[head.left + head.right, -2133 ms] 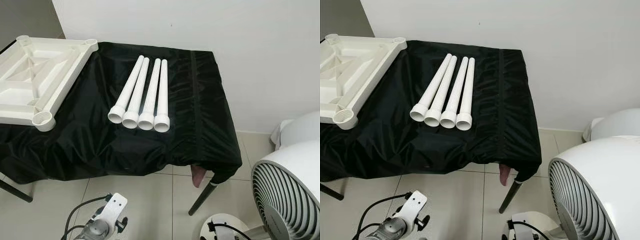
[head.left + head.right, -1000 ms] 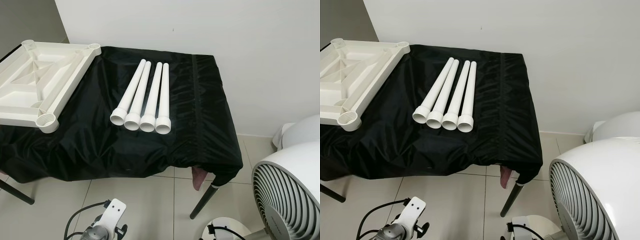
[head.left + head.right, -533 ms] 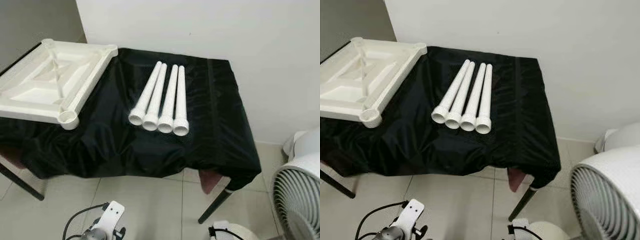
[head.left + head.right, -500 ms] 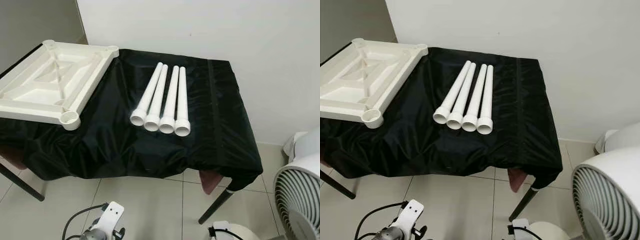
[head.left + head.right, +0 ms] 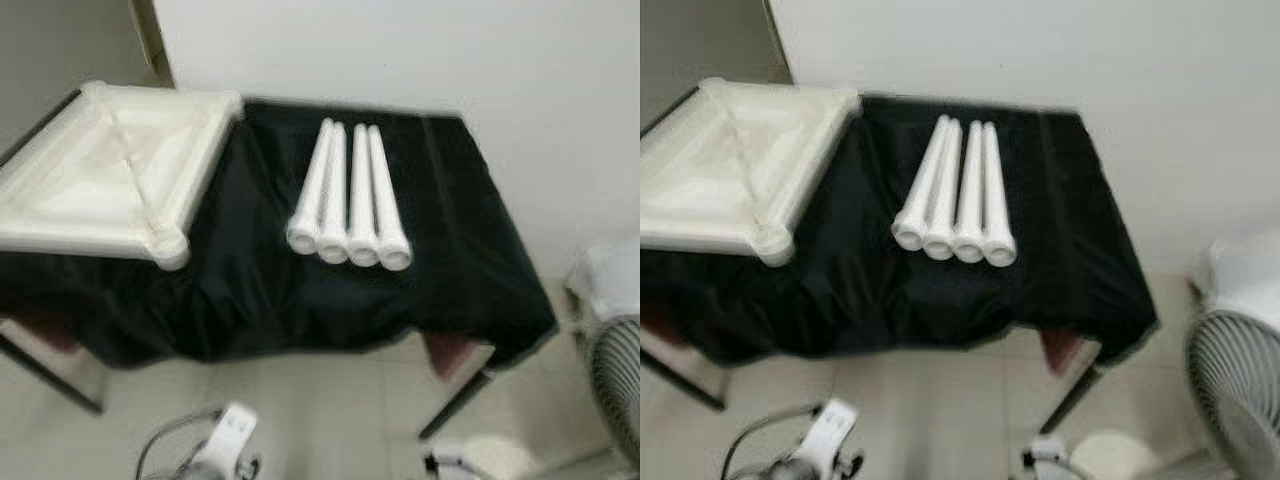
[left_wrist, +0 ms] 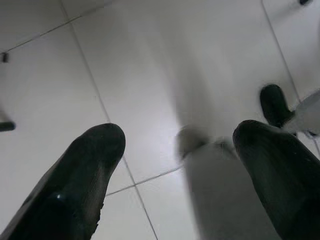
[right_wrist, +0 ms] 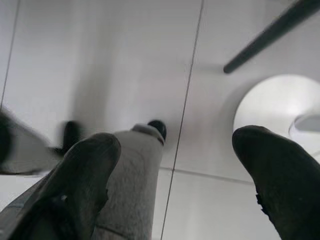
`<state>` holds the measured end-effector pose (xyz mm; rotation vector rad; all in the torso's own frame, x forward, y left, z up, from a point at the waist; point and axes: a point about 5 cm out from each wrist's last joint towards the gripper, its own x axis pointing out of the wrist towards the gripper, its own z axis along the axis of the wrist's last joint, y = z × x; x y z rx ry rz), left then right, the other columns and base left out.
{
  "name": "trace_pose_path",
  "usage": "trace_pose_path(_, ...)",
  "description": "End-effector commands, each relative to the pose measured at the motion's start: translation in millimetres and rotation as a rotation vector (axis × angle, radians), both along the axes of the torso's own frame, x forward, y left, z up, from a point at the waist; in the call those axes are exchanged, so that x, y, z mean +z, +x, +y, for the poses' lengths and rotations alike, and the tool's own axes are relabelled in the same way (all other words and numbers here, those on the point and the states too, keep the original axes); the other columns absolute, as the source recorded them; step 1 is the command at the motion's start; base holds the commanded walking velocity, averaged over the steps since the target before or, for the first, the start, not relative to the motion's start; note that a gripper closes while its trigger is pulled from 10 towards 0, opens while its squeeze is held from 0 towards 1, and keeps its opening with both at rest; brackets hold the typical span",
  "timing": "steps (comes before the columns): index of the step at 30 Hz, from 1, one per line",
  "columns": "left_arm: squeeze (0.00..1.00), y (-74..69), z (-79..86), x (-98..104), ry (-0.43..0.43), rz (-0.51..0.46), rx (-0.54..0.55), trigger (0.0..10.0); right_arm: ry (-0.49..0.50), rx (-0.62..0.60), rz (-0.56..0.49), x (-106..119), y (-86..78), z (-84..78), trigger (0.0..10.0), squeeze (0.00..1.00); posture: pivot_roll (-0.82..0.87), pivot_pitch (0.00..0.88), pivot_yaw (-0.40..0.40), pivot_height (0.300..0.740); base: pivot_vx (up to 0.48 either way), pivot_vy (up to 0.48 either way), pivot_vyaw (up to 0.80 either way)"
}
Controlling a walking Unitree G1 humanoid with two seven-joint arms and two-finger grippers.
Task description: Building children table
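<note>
Four white legs point(image 5: 349, 200) lie side by side on the black-covered table point(image 5: 450, 270), long axes pointing away from me. Both my grippers hang low over the floor, left gripper point(image 6: 177, 145) and right gripper point(image 7: 175, 150) open and empty; the right seems slightly nearer.

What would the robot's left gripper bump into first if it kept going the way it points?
Probably the tiled floor. The left gripper hangs open, pointing down, with a person's grey-trousered leg blurred close beside that line.

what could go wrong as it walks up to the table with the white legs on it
The four white legs lie loose on the slick black cloth; a bump to the table could roll them off. The upside-down tabletop sits at the left end and might slide. The fan on the floor crowds the robot's right. The head views are blurred, so aiming is harder.
</note>
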<state>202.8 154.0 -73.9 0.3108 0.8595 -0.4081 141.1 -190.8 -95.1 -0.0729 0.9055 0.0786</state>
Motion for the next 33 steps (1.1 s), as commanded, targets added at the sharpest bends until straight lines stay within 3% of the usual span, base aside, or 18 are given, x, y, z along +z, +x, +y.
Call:
trace_pose_path(1,0.00,-6.1,7.9,-3.4,0.024,0.026,0.015,10.0,0.014,0.009,0.053,-5.7,-10.0,9.0,10.0,0.00,-0.03,0.024,0.013,0.740,0.000,0.315,0.00)
trace_pose_path(9,0.00,-7.0,7.8,-4.0,0.028,0.027,0.016,10.0,0.012,0.009,0.057,-5.8,-11.6,5.6,10.0,0.00,-0.03,0.024,0.014,0.740,0.000,0.310,0.00)
trace_pose_path(18,0.00,-6.6,7.4,-3.8,0.034,0.023,0.011,10.0,0.007,0.000,0.060,-5.3,-15.0,-3.8,10.0,0.00,-0.03,0.021,0.012,0.740,0.000,0.000,0.00)
trace_pose_path(33,0.00,-5.9,10.0,-3.4,0.036,0.027,0.023,10.0,0.021,0.008,0.049,-4.7,-6.6,9.4,10.0,0.00,-0.02,0.021,0.019,0.740,0.000,0.073,0.00)
